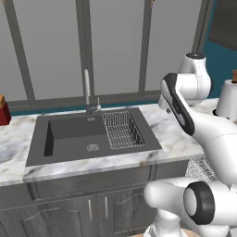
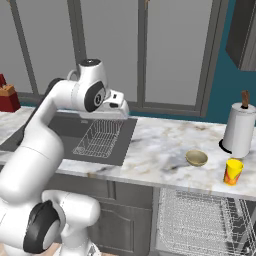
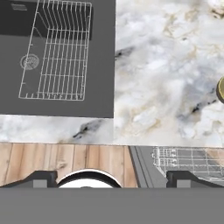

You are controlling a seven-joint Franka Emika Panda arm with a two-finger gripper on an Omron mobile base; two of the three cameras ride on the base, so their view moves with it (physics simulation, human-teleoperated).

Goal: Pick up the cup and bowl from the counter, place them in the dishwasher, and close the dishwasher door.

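Note:
On the marbled counter, a tan bowl lies to the right, and a yellow cup stands beside it near the front edge. My gripper hangs open and empty above the counter by the sink's right rim, well left of both. In the hand view the gripper shows wide-spread fingertips, and the bowl peeks in at the right edge. The dishwasher's silvery wire rack sticks out below the counter under the bowl and cup; the same rack appears in the hand view. The dishwasher door is open beneath the rack.
A dark sink with a tap holds a small wire basket. A white paper towel roll stands behind the cup. A red object sits far left. Dark cabinet doors run under the sink.

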